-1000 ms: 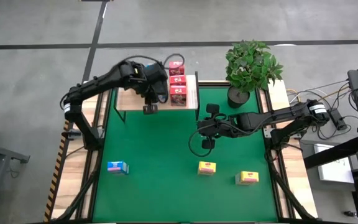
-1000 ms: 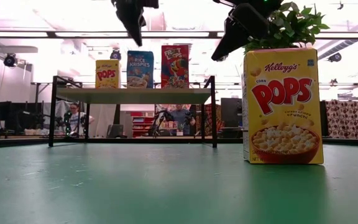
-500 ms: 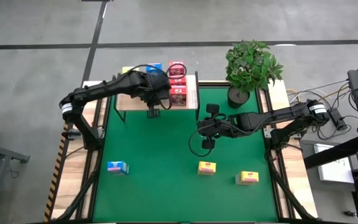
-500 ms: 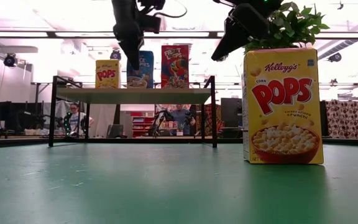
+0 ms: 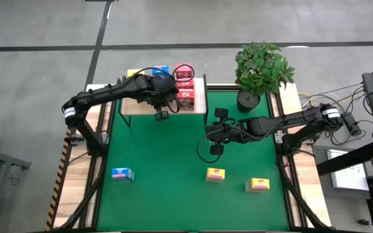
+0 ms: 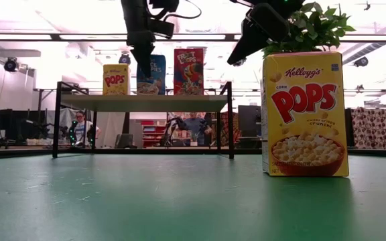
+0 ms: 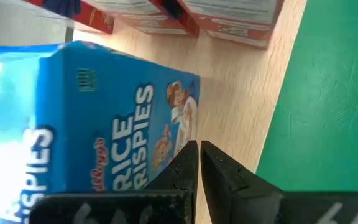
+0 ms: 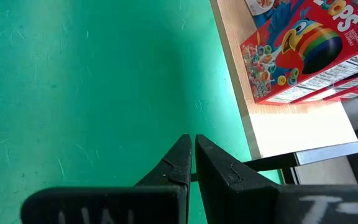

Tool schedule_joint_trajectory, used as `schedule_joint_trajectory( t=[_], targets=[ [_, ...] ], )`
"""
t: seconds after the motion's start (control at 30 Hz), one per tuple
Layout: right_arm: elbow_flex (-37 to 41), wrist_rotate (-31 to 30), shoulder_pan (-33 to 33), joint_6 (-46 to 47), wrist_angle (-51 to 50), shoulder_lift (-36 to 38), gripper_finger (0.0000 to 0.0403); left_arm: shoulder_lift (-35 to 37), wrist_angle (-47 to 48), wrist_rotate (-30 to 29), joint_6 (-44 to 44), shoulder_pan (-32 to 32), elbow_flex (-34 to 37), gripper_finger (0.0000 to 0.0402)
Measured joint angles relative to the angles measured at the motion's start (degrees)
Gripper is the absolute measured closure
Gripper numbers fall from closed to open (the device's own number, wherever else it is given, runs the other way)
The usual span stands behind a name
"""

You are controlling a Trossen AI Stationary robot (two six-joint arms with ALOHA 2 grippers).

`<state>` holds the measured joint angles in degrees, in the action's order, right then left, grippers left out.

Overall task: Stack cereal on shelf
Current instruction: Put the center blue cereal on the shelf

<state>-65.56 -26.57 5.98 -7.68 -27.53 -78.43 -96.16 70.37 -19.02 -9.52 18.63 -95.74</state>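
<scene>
Light wooden shelf board on thin black posts (image 5: 132,103) sits at the mat's far edge, left of centre. On it: a row of pink-red cardboard Froot Loops boxes (image 5: 185,87) at the right end, a blue Rice Krispies box (image 5: 161,72) next to them, and a yellow Corn Pops box (image 6: 115,79) toward the left end. All stand upright with fronts facing the mat, packed from the right, so the front left part of the board stays free, likely for what's left

Off the shelf, on the green mat (image 5: 173,155): one small blue box (image 5: 122,173) near-left, two small yellow boxes (image 5: 215,174) and (image 5: 258,185) near-right, well apart from the shelf

Left gripper (image 5: 161,114) hovers at the shelf's front edge just in front of the blue Rice Krispies box, fingers (image 7: 224,175) closed together, holding nothing. Reads as box already standing there, arm still close to it

Right gripper (image 5: 215,148) hangs over mid-mat, fingers (image 8: 219,169) pressed together, empty, waiting

Potted green plant (image 5: 261,68) stands right of the shelf, not involved
</scene>
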Motion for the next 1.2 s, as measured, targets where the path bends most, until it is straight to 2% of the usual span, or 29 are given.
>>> schedule_joint_trajectory(
  t=[0.13,0.33,0.5,0.67,0.87,1.2],
  targets=[
    [0.0,-0.02,0.0,0.0,0.0,0.01,0.039,0.11,0.01,2.53,-0.72,-0.12,0.0,0.04],
    [0.0,-0.01,-0.01,0.0,0.0,0.0,0.039,1.42,3.19,16.92,-6.19,-0.72,-3.08,0.04],
    [0.0,0.0,0.0,0.0,0.0,0.02,0.039,2.52,4.08,17.41,-10.56,-0.49,-7.58,0.0396],
    [0.0,0.0,0.0,0.02,0.02,0.02,0.039,4.33,3.58,17.51,-14.64,1.29,-11.61,0.0375],
    [0.0,-0.01,-0.01,0.01,0.25,0.02,0.039,4.81,2.42,17.5,-16.42,4.92,-13.28,0.032],
    [0.0,-0.01,-0.01,0.0,0.39,0.02,0.039,4.7,0.66,18.47,-18.05,11.47,-12.44,0.0188]
  ],
)
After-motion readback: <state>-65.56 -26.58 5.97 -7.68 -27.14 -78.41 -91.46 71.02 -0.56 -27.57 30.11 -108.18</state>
